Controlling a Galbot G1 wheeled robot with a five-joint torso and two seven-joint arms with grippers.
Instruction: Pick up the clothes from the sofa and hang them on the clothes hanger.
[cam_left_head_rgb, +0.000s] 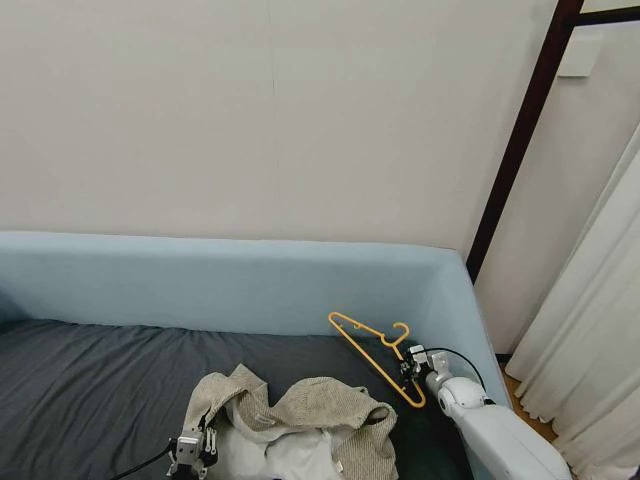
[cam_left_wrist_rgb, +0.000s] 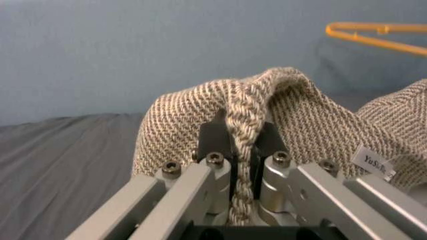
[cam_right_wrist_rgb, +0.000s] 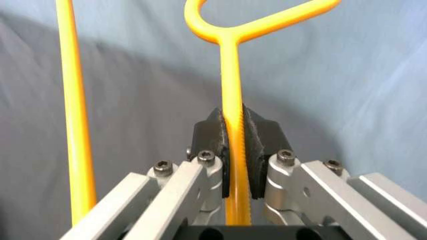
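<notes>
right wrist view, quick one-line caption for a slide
Right gripper shut on one arm of the orange hanger, just beside its hook, sofa behind.

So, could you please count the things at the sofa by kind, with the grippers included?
Hangers: 1, the orange clothes hanger, clamped in the right gripper
Garments: 1, the beige knitted garment, pinched by the left gripper; the white cloth under it may be part of it
Grippers: 2
Total: 4
</notes>
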